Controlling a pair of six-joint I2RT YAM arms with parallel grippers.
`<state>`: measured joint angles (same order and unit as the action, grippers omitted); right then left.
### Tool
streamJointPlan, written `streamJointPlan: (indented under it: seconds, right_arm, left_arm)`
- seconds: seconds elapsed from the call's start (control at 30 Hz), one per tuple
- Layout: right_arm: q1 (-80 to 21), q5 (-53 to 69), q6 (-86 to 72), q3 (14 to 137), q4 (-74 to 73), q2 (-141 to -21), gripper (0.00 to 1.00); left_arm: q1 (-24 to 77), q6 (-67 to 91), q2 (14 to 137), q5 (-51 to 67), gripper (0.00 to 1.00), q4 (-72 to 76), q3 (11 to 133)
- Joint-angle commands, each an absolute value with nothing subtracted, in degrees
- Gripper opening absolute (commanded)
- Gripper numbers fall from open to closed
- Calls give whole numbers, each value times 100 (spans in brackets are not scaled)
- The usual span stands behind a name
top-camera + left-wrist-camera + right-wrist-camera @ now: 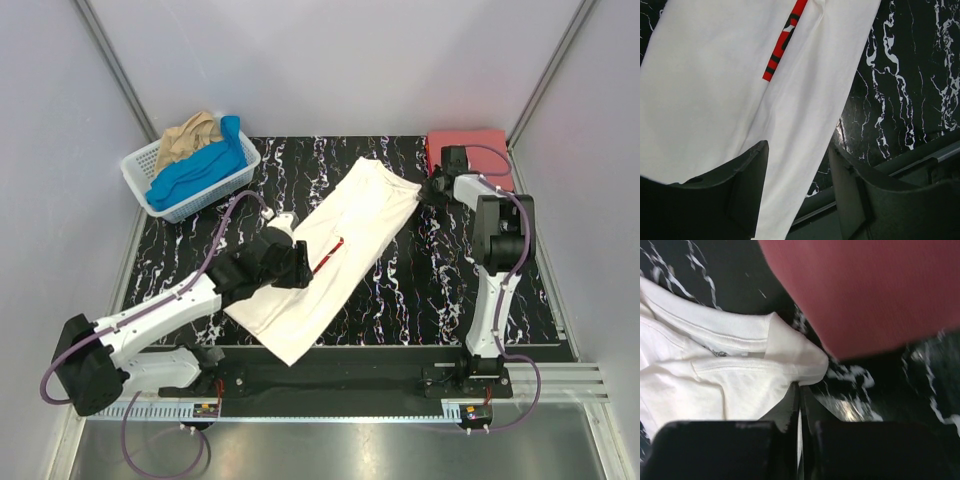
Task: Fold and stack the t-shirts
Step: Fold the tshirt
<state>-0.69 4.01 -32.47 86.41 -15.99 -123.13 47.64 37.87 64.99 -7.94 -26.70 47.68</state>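
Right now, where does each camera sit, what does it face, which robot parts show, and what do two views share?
Top external: above and behind, looking down on the table; left arm and right arm show.
Left wrist: over the white t-shirt, facing its red print; open left gripper shows.
Right wrist: by the red t-shirt; right gripper shut on the white t-shirt.
All share the white t-shirt.

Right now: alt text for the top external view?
A white t-shirt lies folded lengthwise, diagonal on a black marbled table, left end effector open over it, right end effector shut on its far corner. Folded red t-shirt far right; basket with a blue shirt and a tan shirt far left.
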Motion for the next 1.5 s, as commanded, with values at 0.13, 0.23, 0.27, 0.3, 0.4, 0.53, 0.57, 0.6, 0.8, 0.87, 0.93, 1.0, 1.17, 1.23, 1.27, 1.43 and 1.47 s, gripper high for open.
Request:
streamJointPlan:
  seconds: [0.13, 0.23, 0.27, 0.3, 0.4, 0.53, 0.57, 0.6, 0.8, 0.87, 0.93, 1.0, 1.17, 1.23, 1.27, 1.43, 1.47]
  right_arm:
    - [-53, 1089, -3217, 10106, -1152, -13411, 0]
    - [-53, 1493, -3366, 10984, -1125, -13964, 0]
    - [-44, 1581, -3418, 11447, -1125, -14236, 0]
    - [-53, 1730, -3436, 11687, -1134, -14377, 0]
    - [-53, 2011, -3472, 12785, -1553, -14956, 1]
    - [-53, 2267, -3437, 13868, -2380, -15232, 29]
    - [-53, 2259, -3419, 13773, -2504, -14970, 31]
    - [-44, 2207, -3410, 13590, -2522, -14785, 33]
    - [-35, 1987, -3402, 11271, -2522, -12826, 42]
    - [-35, 1943, -3358, 10383, -2523, -12151, 42]
    - [-35, 1873, -3253, 9542, -2531, -11727, 42]
    - [-35, 1714, -3147, 9038, -2531, -11190, 42]
    - [-35, 1766, -3041, 7754, -2523, -10188, 38]
    - [-166, 1732, -3137, 7340, -2540, -9785, 37]
    - [-454, 1601, -3155, 7217, -2549, -9652, 37]
    - [-1475, 1433, -3620, 6514, -2540, -9291, 33]
    - [-1668, 1267, -3682, 6391, -2401, -9281, 32]
  left_arm:
    - [4834, 2988, 7206, -405, 54, -2655, 4940]
    - [4948, 3076, 7724, -106, 52, -2339, 4922]
    - [4992, 3085, 7847, -45, 52, -2233, 4904]
    - [5053, 3094, 8075, -27, 52, -2137, 4904]
    - [5360, 3146, 8558, -26, 51, -1872, 4983]
    - [5633, 3190, 9148, -184, 50, -1846, 5211]
    - [5686, 3208, 9315, -219, 49, -1854, 5238]
    - [5808, 3260, 9395, -255, 49, -1854, 5273]
    - [6292, 3594, 9835, -509, 49, -1784, 5440]
    - [6407, 3700, 9957, -519, 49, -1714, 5528]
    - [6521, 3867, 10028, -327, 49, -1460, 5581]
    - [6557, 4068, 10098, -133, 49, -1232, 5607]
    - [6592, 4131, 9775, 185, 50, -922, 5923]
    - [6557, 3938, 9320, -209, 52, -1439, 6187]
    - [6435, 3868, 9142, -341, 53, -1615, 6231]
    - [5486, 3789, 7808, -185, 53, -2170, 5609]
    - [5128, 3753, 7622, -237, 53, -2241, 5468]
